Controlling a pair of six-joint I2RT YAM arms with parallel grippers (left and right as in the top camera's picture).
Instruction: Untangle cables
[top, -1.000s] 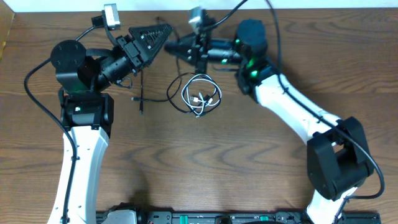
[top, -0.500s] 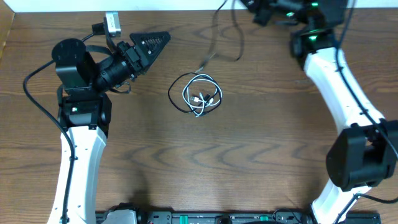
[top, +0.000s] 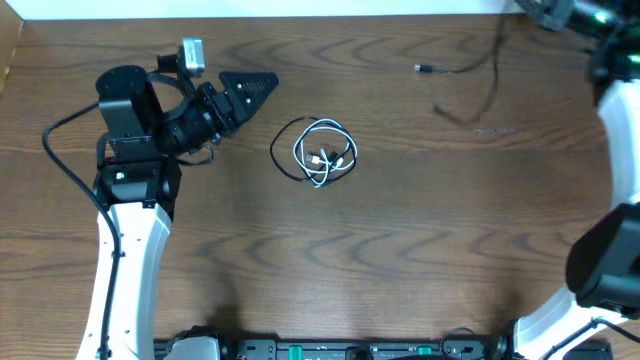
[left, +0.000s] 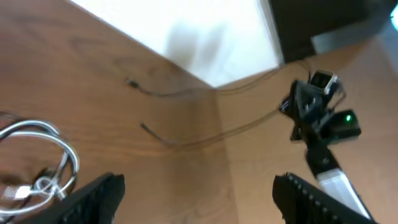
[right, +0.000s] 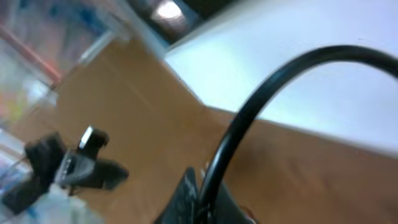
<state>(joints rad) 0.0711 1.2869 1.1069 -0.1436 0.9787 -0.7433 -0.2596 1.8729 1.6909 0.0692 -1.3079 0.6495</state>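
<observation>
The left gripper (top: 262, 82) hovers over the table (top: 400, 260), up and left of the white cable (top: 322, 155), its jaws spread wide with nothing between them. The white cable lies in a tight coil near the table's middle, its small plugs tucked inside the loops, and a thin dark loop (top: 279, 165) hugs the coil's left side, touching it. The right gripper (left: 292, 106) is at the far right corner, almost out of the overhead view, jaws pressed together and pinching the black cable (top: 455, 71). That cable trails leftward from it in blurred strands, well apart from the coil, with one plug (top: 421, 68) at its free end near the table's far edge
</observation>
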